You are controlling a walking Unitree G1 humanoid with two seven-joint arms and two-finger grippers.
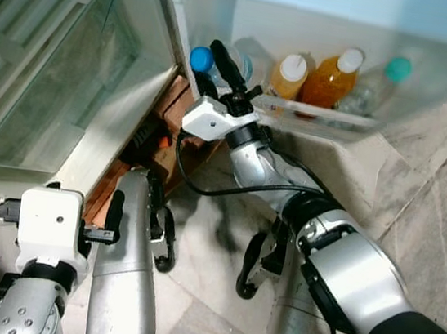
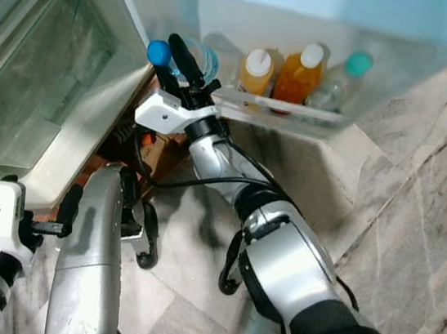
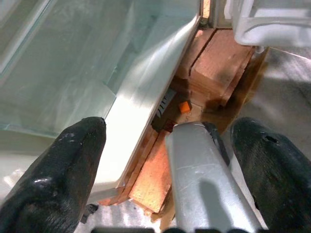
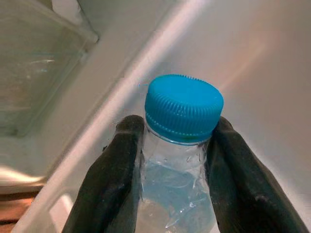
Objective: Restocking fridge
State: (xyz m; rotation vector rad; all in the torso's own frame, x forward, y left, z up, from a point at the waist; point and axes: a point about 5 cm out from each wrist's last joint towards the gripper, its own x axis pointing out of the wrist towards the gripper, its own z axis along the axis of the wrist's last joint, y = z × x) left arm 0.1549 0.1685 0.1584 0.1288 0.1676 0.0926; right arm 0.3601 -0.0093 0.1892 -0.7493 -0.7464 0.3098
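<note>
At the left end of the door shelf, the right gripper was clamped on a water bottle just under its blue cap, one finger on each side of the neck. The bottle seemed to be at the placing step: held over or just inside the shelf, beside two orange bottles and a teal-capped bottle; whether it rested on the shelf floor could not be told. Next would be to seat it upright and then spread the fingers. Room was tight: the fridge body's edge stood close on one side, the nearest orange bottle on the other. Low by the robot's side, the left gripper hung open and empty.
</note>
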